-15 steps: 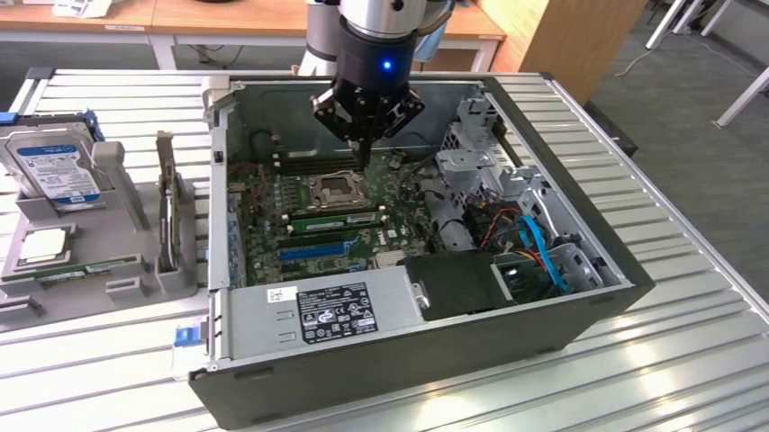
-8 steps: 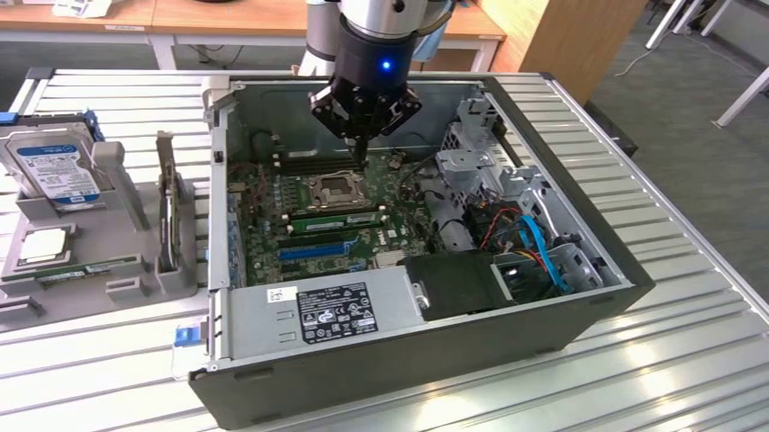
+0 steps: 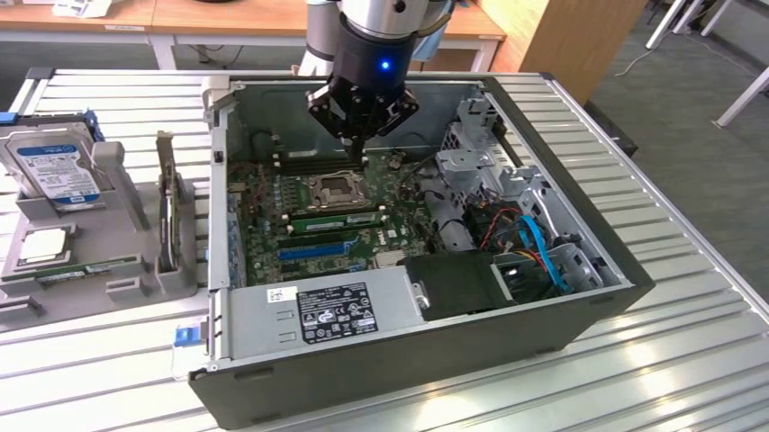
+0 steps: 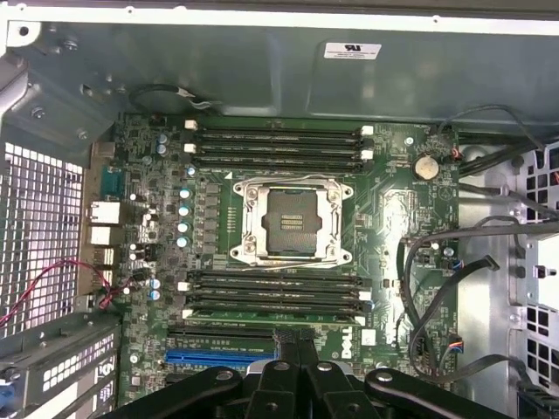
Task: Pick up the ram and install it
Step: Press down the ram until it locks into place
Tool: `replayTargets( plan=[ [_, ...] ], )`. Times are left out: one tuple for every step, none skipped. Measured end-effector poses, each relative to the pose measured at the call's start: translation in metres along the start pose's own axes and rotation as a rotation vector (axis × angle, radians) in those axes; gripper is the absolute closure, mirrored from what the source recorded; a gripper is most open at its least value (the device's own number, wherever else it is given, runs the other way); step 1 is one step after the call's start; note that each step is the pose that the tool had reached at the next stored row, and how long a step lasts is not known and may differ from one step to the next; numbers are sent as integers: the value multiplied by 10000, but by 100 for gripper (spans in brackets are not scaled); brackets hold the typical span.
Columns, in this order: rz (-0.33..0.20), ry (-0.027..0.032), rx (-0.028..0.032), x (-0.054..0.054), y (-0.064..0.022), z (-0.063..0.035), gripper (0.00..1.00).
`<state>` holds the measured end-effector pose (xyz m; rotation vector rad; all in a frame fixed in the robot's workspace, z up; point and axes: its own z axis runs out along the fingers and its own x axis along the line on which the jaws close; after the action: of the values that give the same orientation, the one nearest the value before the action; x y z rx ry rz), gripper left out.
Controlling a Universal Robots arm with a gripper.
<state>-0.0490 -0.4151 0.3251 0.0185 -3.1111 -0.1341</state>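
Observation:
The ram [image 3: 334, 216] is a thin green stick standing in a black slot just below the CPU socket [image 3: 333, 190] on the motherboard inside the open PC case. In the wrist view the ram [image 4: 262, 316] runs along the slot row between the socket [image 4: 291, 218] and the blue slot [image 4: 218, 356]. My gripper [image 3: 357, 151] hangs above the board, over the near slot row, with its fingers shut and nothing between them. Its dark fingertips [image 4: 293, 339] show pressed together, apart from the ram.
The case walls [image 3: 219, 180] surround the board. A power supply [image 3: 324, 310] fills the near side, and a drive cage [image 3: 474, 171] with blue cables [image 3: 541, 247] sits on the exterior view's right. A grey fixture [image 3: 121, 270] at the left holds a hard drive [image 3: 54, 166] and a chip [image 3: 42, 245].

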Motion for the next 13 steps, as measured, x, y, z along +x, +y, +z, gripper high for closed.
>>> replayTargets(
  plan=[
    [-1, 0, 0, 0, 0, 0, 90],
    [-1, 0, 0, 0, 0, 0, 90],
    [-1, 0, 0, 0, 0, 0, 90],
    [-1, 11, 3, -1, 0, 1, 90],
    [1, 29, 26, -1, 0, 2, 90],
    [4, 48, 67, 0, 0, 1, 90],
    [6, 56, 89, 0, 0, 0, 90],
    [6, 57, 92, 0, 0, 0, 90],
    [6, 58, 92, 0, -1, 0, 90],
    [6, 58, 94, 0, 0, -1, 90],
    [6, 58, 94, 0, 0, 0, 90],
    [6, 58, 96, 0, 0, 0, 90],
    [7, 60, 112, -1, 1, 1, 90]
  ],
)
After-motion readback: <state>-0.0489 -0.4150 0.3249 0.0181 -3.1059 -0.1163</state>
